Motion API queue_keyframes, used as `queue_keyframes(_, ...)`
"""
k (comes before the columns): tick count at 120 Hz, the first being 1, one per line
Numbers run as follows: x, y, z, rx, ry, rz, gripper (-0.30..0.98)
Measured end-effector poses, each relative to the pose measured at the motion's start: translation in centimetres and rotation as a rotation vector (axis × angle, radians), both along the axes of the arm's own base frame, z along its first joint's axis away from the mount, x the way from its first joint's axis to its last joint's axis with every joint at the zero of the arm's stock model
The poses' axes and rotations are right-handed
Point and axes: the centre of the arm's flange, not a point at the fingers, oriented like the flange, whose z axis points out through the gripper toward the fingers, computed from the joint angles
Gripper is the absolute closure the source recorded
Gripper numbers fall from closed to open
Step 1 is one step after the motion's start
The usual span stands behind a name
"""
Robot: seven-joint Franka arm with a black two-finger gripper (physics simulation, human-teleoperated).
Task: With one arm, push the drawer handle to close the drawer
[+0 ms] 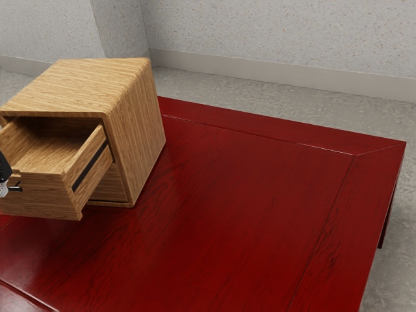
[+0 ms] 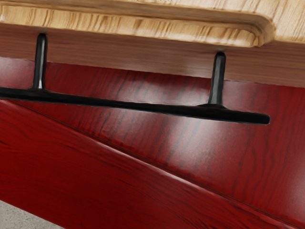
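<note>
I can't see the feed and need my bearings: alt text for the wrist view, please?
A black bar handle on two posts juts from a wooden drawer, one end running out of the picture. Beyond it is a red wood-grained table, with grey floor past its edge.

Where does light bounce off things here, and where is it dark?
Exterior view: a thin bright line along the far seam of the red table, and shade inside the open drawer, darkest toward the back, under the top of the cabinet. Wrist view: whitish glare on the table around the black handle.
</note>
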Motion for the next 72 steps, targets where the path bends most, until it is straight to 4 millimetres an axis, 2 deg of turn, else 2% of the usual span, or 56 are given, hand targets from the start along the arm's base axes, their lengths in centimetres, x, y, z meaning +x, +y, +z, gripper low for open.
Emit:
queue_keyframes(19,0.5,0.6,-3.4,0.008,-0.010,-0.020,0.00)
queue_keyframes(36,0.6,1.4,-5.2,0.019,-0.021,-0.025,0.00)
queue_keyframes(60,0.2,3.7,-6.1,0.033,-0.039,0.009,0.00)
queue_keyframes(64,0.3,3.9,-6.2,0.034,-0.042,0.007,0.03)
queue_keyframes(72,0.7,4.3,-6.7,0.036,-0.046,0.001,0.20)
